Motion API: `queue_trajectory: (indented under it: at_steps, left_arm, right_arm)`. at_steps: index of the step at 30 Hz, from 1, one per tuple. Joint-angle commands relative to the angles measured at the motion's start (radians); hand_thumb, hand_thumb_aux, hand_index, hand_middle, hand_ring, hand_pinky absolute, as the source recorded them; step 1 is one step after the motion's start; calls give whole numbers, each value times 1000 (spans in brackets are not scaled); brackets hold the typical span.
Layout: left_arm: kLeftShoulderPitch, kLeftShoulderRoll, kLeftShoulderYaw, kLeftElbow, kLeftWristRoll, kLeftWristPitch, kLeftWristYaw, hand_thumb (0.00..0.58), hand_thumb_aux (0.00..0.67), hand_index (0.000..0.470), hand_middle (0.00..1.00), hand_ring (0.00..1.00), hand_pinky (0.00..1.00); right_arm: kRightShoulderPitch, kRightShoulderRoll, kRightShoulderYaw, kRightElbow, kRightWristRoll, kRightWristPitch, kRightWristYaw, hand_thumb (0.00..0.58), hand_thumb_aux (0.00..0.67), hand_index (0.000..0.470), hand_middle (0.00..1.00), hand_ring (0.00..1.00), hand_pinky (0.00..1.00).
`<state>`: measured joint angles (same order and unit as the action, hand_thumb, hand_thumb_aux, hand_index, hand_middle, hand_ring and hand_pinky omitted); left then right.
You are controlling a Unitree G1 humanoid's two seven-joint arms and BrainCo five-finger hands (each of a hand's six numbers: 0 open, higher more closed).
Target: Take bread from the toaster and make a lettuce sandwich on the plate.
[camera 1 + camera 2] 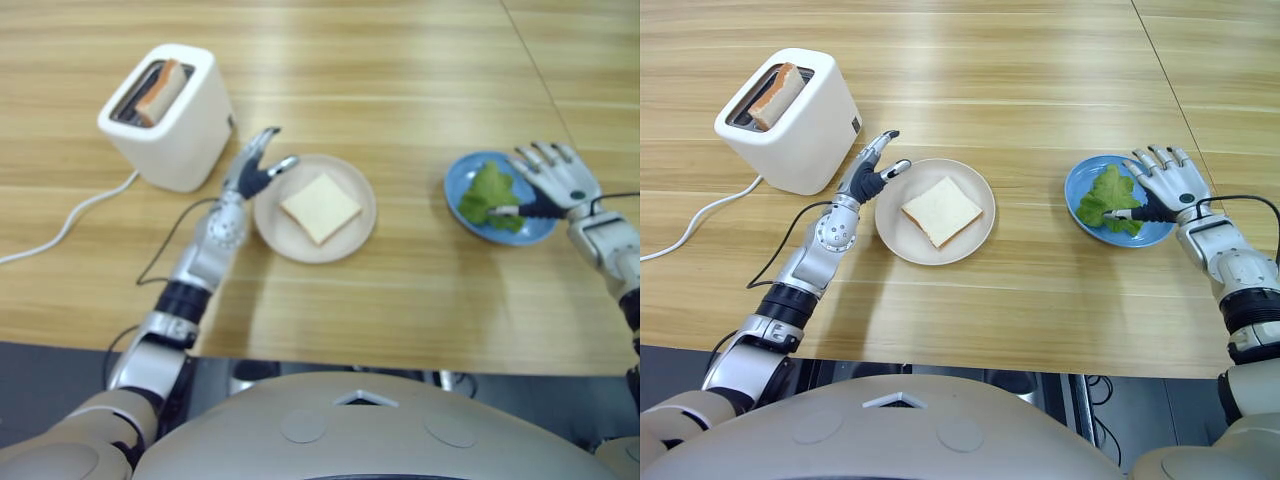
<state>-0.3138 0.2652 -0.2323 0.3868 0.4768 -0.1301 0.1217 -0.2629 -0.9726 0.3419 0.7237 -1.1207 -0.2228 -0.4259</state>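
Observation:
A white toaster (795,125) stands at the back left with one slice of bread (777,94) sticking out of its slot. A second bread slice (941,211) lies flat on the beige plate (902,236) in the middle. My left hand (868,176) hangs open between the toaster and the plate's left rim, holding nothing. On the right, a green lettuce leaf (1104,196) rests in a blue dish (1076,186). My right hand (1166,183) sits over the dish's right rim, fingers spread, thumb tip touching the leaf.
The toaster's white power cord (695,225) runs off to the left along the wooden table (1020,90). A thin black cable (780,255) lies beside my left forearm. The table's front edge is close below both arms.

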Motion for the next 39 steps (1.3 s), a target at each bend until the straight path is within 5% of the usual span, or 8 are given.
queue_trajectory:
  at_steps: [1,11,13,15,32,34,35,39]
  left_arm:
    - [-19,16,6,58,20,10,25,0,0,0,0,0,0]
    - [-22,15,3,77,7,-4,21,0,0,0,0,0,0]
    - [-22,16,2,78,7,-4,20,0,0,0,0,0,0]
    - [-21,16,1,77,7,-4,19,0,0,0,0,0,0]
    - [-21,4,-3,75,-7,-8,12,0,0,0,0,0,0]
    - [-21,4,-4,77,-7,-8,13,0,0,0,0,0,0]
    - [-21,4,-4,79,-7,-9,14,0,0,0,0,0,0]
    - [-24,4,-2,90,-9,-12,18,0,0,0,0,0,0]
  right_arm:
    - [2,13,64,58,-11,-9,-11,0,0,0,0,0,0]
    - [-40,26,127,174,19,-13,-42,0,0,0,0,0,0]
    - [-46,32,121,183,40,-19,-48,534,481,330,0,0,0]
    - [-49,31,114,175,58,-20,-59,580,670,460,0,0,0]
    - [-24,-30,58,42,157,-26,-76,580,670,460,16,16,16]
    - [-10,-37,39,11,177,-28,-77,580,670,460,443,443,443]
    - [-2,-40,30,-7,188,-28,-74,580,670,460,1000,1000,1000]
    - [39,-49,-20,-120,227,-18,-63,580,670,460,1000,1000,1000]
